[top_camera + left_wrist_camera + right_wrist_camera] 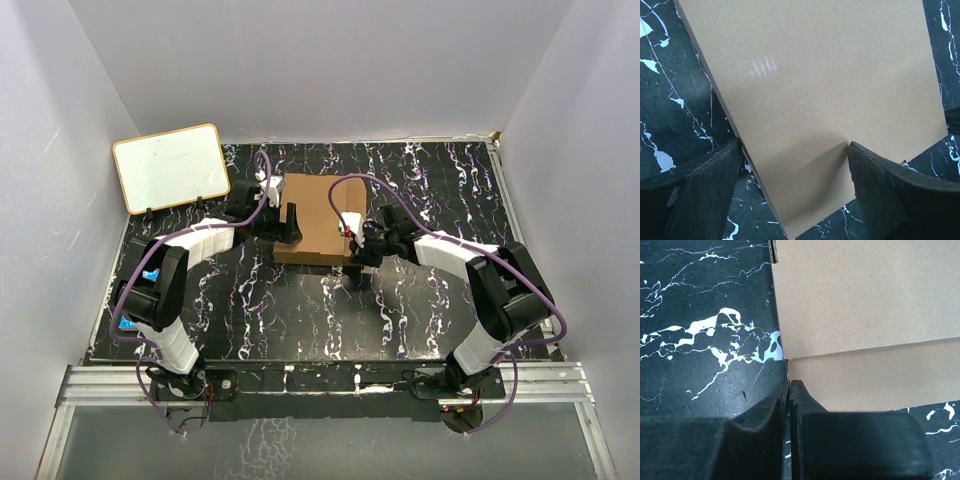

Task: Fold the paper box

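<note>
The paper box [318,225] is plain brown cardboard and lies flat on the black marbled table [300,320], mid-back. My left gripper [290,226] is at its left side. In the left wrist view the gripper [795,146] is open, with a smooth brown panel [820,85] between its fingers; the right finger [875,180] touches the panel and the left finger stands off its edge over the table. My right gripper [352,236] is at the box's right edge. In the right wrist view it [790,383] is shut on a thin cardboard edge where two panels [865,305] meet at a crease.
A white board with a tan frame [170,167] leans at the back left corner. White walls close the table on the left, back and right. Purple cables [400,205] arc over both arms near the box.
</note>
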Motion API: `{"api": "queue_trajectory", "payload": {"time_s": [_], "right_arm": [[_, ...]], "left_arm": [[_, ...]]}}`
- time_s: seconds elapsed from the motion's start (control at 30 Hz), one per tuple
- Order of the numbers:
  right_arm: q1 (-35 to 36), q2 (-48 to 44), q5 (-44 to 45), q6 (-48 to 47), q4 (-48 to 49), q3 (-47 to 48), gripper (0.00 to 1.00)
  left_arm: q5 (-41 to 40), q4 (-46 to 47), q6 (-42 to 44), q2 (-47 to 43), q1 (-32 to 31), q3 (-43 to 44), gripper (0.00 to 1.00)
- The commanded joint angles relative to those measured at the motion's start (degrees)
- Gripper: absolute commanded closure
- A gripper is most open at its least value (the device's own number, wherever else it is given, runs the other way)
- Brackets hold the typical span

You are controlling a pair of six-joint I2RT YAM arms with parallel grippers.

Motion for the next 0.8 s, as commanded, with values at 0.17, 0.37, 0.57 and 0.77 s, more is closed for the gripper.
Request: {"api": "queue_trajectory", "payload": {"time_s": [0.17, 0.37, 0.57, 0.77], "right_arm": [[1.41, -0.19, -2.34, 2.75, 0.13, 5.26, 0.92], [2.06, -0.13, -2.61, 4.08, -1.41, 6.92, 0.92], [2.36, 0.18, -2.25, 5.36, -2.38, 8.17, 0.92], [2.31, 0.12, -1.83, 3.21, -5.10, 8.05, 0.87]], "left_arm": [[2.33, -4.52, 0.71, 1.57, -2.23, 0.74, 0.18], [1.99, -4.97, 0.31, 1.59, -3.28, 1.15, 0.19], [1.25, -5.81, 0.28, 1.27, -4.72, 2.02, 0.19], [-0.26, -6.53, 0.30, 0.83, -4.94, 1.90, 0.18]]}}
